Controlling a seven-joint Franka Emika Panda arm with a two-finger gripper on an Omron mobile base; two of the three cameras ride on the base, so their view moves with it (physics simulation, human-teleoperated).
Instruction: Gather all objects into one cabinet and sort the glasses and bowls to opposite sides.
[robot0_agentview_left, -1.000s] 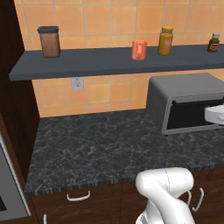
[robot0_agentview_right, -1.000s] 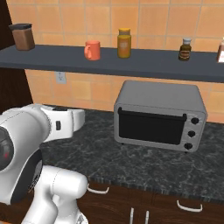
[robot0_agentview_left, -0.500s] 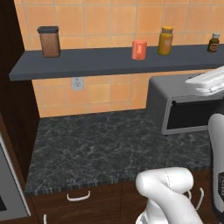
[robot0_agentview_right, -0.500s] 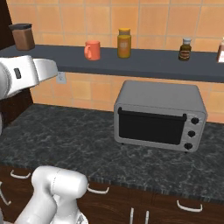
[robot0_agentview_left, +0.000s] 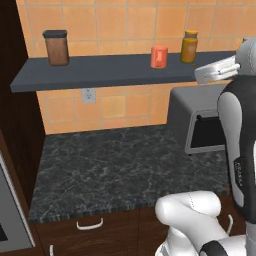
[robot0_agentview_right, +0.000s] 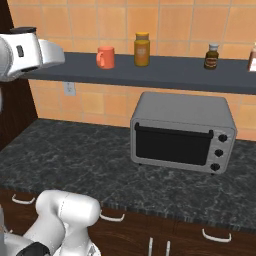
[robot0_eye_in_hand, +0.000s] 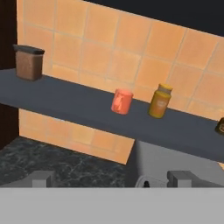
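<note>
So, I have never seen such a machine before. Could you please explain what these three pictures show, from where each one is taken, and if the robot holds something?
It is a white robot arm on a driving base, in a simulated kitchen. Two pictures come from cameras on the base, behind the arm to its left and right. The third comes from a camera on the hand, looking along the gripper, whose fingertips stand apart with nothing between them.

On the dark wall shelf stand a salmon-orange cup, a yellow jar, a brown canister and a small dark bottle. A grey toaster oven sits on the black stone counter. The hand is raised to about shelf height.
</note>
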